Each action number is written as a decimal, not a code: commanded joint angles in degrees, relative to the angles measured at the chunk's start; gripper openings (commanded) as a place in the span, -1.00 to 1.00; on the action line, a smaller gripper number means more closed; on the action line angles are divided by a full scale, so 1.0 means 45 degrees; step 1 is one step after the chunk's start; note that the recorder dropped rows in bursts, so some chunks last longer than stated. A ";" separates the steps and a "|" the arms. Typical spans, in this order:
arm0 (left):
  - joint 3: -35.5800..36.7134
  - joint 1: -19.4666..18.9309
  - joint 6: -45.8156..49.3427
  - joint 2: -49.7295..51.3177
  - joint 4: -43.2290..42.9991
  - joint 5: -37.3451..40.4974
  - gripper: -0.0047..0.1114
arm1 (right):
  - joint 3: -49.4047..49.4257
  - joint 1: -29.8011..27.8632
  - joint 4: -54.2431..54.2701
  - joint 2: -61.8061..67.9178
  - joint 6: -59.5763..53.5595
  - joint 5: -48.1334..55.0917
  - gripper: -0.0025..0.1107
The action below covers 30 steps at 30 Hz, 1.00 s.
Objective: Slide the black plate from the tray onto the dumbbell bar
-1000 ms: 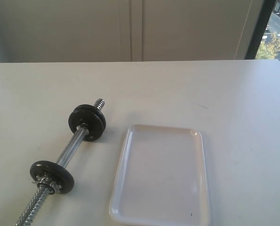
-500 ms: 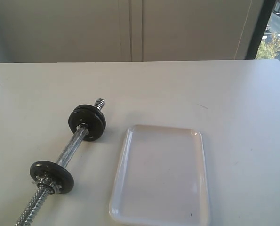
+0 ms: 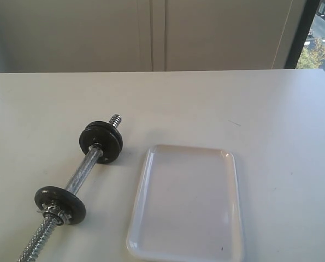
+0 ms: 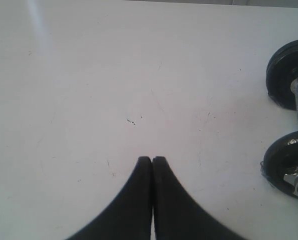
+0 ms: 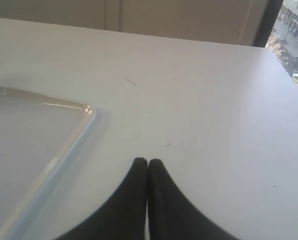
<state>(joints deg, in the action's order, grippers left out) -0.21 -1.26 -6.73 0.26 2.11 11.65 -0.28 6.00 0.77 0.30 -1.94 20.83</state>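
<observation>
White plastic is showing bare inside the tray (image 3: 139,204); nothing is lying in it. The black plates are all sitting on the dumbbell bar (image 3: 83,169). A stack (image 3: 101,142) is sitting near the far end, and one black plate (image 3: 59,203) is sitting near the close end, beside the star nut (image 3: 64,217). I cannot tell which plate is the task's own, so I am guessing the job is done.

My left jaws (image 4: 152,160) and my right jaws (image 5: 147,161) are both pressing tight together and holding nothing.

Here is what is worrying me. I am not seeing a nut outside the far stack, so a bump could be pushing it off. The bar could also be rolling into the tray's rim, which is lying near the far stack.

The tabletop (image 3: 233,98) is lying wide open on the far side and the right side, so I am thinking that is the safe way to go.
</observation>
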 commanded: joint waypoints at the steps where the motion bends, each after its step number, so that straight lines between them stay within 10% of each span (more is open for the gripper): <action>1: 0.0046 0.0086 -0.0087 -0.0058 0.0025 -0.0002 -0.92 | 0.0063 -0.0598 -0.0172 -0.0066 0.0256 -0.0286 -0.96; 30: 0.0046 0.0086 -0.0087 -0.0058 0.0025 -0.0002 -0.92 | 0.0063 -0.1375 0.0300 -0.0066 0.0256 -0.0286 -0.96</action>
<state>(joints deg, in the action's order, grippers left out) -0.21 -1.26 -6.73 0.26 2.11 11.65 -0.28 0.12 2.14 0.30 -1.06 20.40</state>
